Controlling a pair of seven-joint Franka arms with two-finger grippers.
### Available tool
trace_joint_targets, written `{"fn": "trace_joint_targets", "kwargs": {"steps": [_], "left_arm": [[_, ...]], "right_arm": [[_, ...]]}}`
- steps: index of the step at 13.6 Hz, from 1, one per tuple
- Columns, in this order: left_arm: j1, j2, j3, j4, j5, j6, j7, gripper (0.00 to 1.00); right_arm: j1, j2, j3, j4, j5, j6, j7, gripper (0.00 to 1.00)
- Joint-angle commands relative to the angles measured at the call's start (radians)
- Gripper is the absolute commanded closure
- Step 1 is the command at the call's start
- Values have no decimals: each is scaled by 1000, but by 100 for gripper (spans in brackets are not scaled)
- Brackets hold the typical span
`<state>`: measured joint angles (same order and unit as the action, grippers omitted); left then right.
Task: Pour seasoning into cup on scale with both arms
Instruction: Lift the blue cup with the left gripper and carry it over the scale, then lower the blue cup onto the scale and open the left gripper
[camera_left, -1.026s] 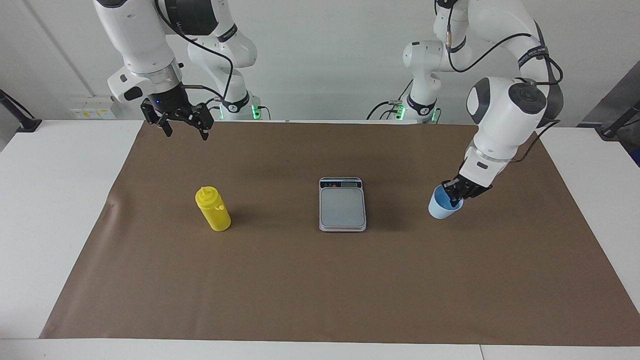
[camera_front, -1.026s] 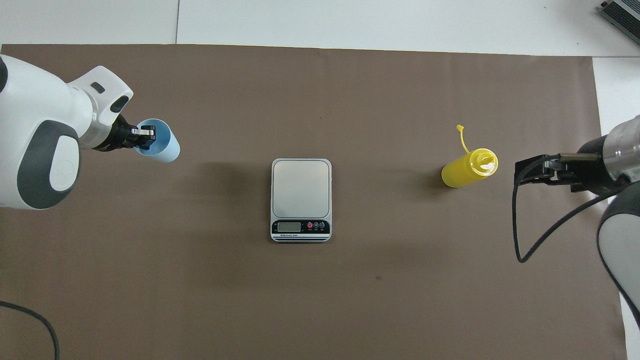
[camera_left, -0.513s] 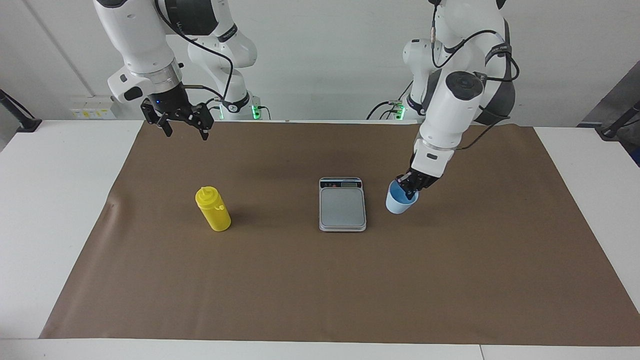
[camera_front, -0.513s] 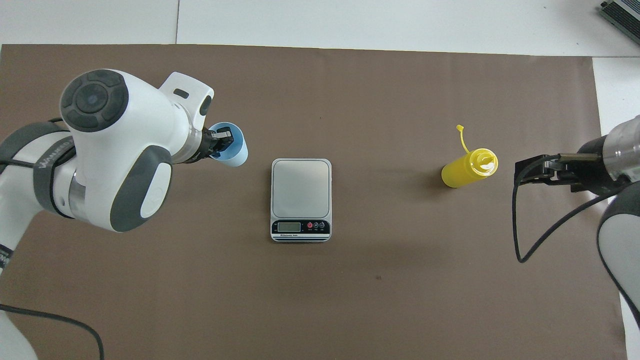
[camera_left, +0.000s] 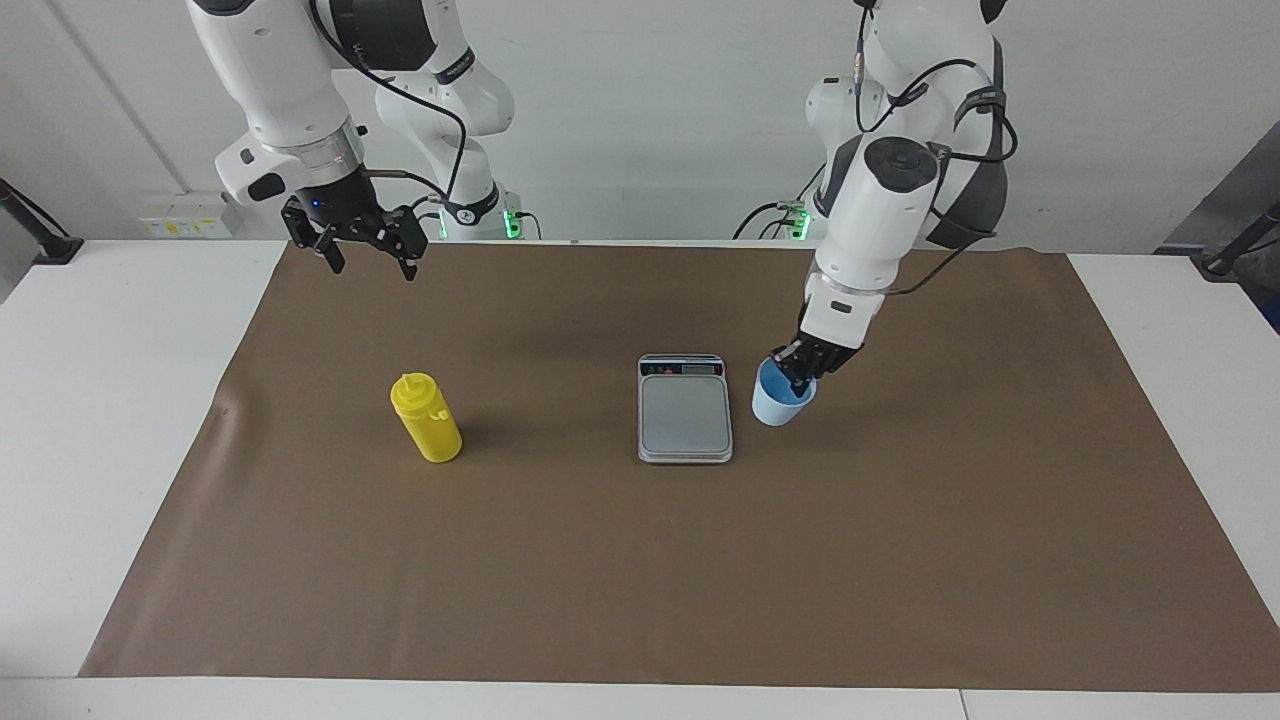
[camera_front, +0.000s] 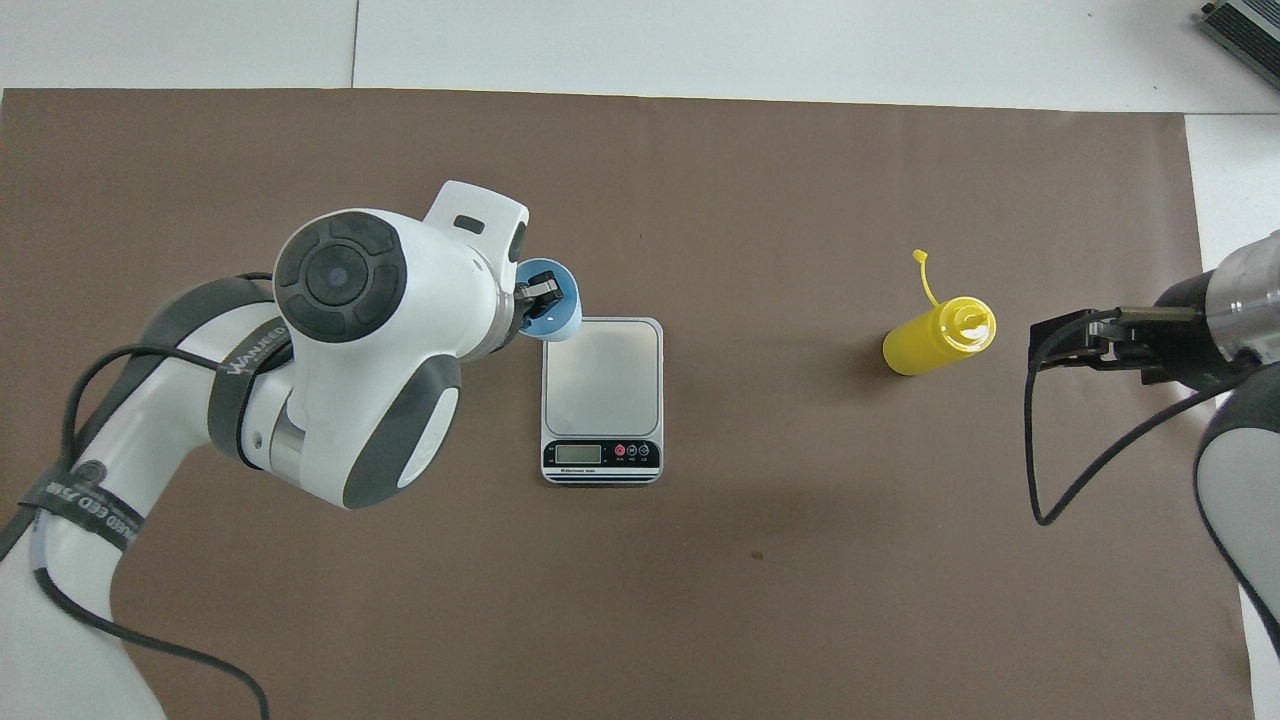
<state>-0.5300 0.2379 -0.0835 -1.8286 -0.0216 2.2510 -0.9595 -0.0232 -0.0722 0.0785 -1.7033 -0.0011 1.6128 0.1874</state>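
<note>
Cup (camera_left: 776, 403) pinched in left gripper (camera_left: 797, 370), just beside scale (camera_left: 685, 412).

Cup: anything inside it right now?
One finger of the left gripper reaches inside the cup, pinching its rim. The blue interior otherwise looks empty, though the finger hides part of it.

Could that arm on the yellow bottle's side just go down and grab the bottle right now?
Not just by going down; it would have to move across first. The right gripper hangs open above the brown mat, and nothing stands between it and the upright yellow bottle.
</note>
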Motion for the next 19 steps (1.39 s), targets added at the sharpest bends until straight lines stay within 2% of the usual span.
{"fn": "trace_joint_targets", "kwargs": {"steps": [1, 4, 13, 14, 15, 16, 17, 19], "left_arm": [[-13, -6, 19, -38, 23, 28, -4, 100], [-16, -29, 19, -110, 23, 87, 31, 100], [-36, -12, 19, -146, 41, 128, 35, 100], [-36, -12, 19, -146, 42, 127, 36, 95], [-36, -12, 19, -146, 42, 128, 36, 82], [-36, -12, 19, -146, 42, 127, 35, 56], [-38, -14, 21, -144, 43, 121, 34, 1], [-22, -26, 27, -120, 60, 81, 38, 0]], "right_arm": [[-14, -8, 10, -4, -2, -4, 14, 0], [-15, -8, 10, -4, -2, -4, 14, 0], [-14, -8, 10, -4, -2, -4, 14, 0], [-14, -8, 9, -4, -2, -4, 14, 0], [-14, -8, 10, -4, -2, -4, 14, 0], [-15, -8, 10, -4, -2, -4, 14, 0], [-14, -8, 10, -4, -2, -4, 14, 0], [-14, -8, 10, -4, -2, -4, 14, 0]]}}
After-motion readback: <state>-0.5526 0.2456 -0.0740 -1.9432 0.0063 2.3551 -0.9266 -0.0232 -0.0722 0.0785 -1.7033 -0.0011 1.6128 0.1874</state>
